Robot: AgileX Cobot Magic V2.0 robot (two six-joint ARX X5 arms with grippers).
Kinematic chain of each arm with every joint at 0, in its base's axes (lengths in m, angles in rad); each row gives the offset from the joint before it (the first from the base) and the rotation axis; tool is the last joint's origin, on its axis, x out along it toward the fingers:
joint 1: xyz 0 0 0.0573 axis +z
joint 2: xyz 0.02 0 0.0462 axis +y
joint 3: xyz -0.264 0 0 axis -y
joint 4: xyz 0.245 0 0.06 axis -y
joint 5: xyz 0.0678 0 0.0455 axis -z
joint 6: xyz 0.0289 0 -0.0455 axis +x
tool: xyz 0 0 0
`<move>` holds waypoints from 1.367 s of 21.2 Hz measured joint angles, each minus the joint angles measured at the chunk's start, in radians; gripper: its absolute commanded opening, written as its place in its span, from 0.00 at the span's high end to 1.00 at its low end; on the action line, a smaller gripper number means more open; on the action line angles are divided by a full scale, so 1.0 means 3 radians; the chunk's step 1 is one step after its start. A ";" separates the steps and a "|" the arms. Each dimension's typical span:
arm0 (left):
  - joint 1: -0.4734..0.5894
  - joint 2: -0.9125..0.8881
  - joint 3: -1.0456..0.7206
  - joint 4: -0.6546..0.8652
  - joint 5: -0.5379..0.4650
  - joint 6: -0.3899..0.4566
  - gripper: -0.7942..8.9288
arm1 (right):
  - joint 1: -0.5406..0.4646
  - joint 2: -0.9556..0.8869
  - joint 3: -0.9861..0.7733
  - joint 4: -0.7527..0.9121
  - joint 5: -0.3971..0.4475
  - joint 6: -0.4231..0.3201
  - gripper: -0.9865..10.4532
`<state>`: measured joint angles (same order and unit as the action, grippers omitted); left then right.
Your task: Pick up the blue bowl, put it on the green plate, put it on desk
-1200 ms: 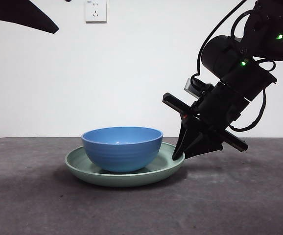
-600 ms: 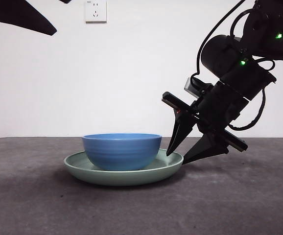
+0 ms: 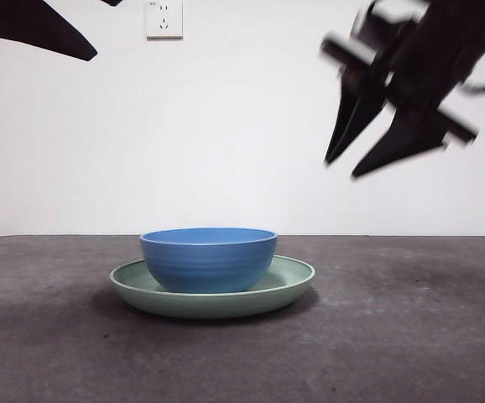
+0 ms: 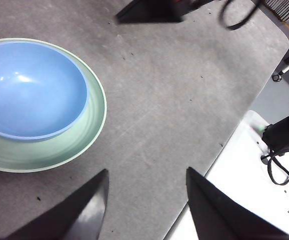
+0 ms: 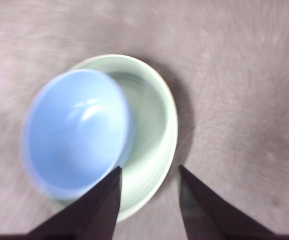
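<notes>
The blue bowl (image 3: 209, 259) sits in the green plate (image 3: 289, 284), which lies flat on the desk (image 3: 410, 336). My right gripper (image 3: 341, 168) is open and empty, blurred, high above the plate's right side. In the right wrist view the bowl (image 5: 74, 130) sits in the plate (image 5: 157, 120) beyond the open jaws. My left gripper (image 4: 147, 197) is open and empty, apart from the plate (image 4: 92, 125) and bowl (image 4: 32, 90); in the front view it shows only as a black tip (image 3: 37, 29) at the top left.
A white wall with a socket (image 3: 164, 18) stands behind the desk. In the left wrist view the desk's edge (image 4: 224, 145) runs near a white surface with cables.
My right gripper let go of the plate's right rim, opened, and rose well above it. The plate and bowl settled flat on the desk.
</notes>
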<state>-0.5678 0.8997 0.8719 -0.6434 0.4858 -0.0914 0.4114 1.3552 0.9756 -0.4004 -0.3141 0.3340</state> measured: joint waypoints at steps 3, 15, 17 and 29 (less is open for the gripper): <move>0.0000 0.0000 0.0000 0.0000 0.0000 0.0001 0.66 | 0.0000 -0.0534 0.0003 -0.0487 -0.0010 -0.0318 0.76; 0.0000 0.0000 0.0000 0.0000 0.0000 0.0013 0.66 | 0.0000 -0.1520 0.0006 -0.1553 -0.0607 -0.0969 0.76; 0.0000 0.0000 0.0000 0.0000 0.0000 0.0013 0.66 | 0.0000 -0.1521 0.0006 -0.1558 -0.0612 -0.1001 0.76; 0.0000 0.0000 0.0000 0.0000 0.0000 0.0013 0.67 | 0.0000 -0.1521 0.0006 -0.1573 -0.0690 -0.1031 0.76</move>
<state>-0.5678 0.8997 0.8719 -0.6434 0.4858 -0.0875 0.4114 0.8989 0.9775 -0.8722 -0.5213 0.0246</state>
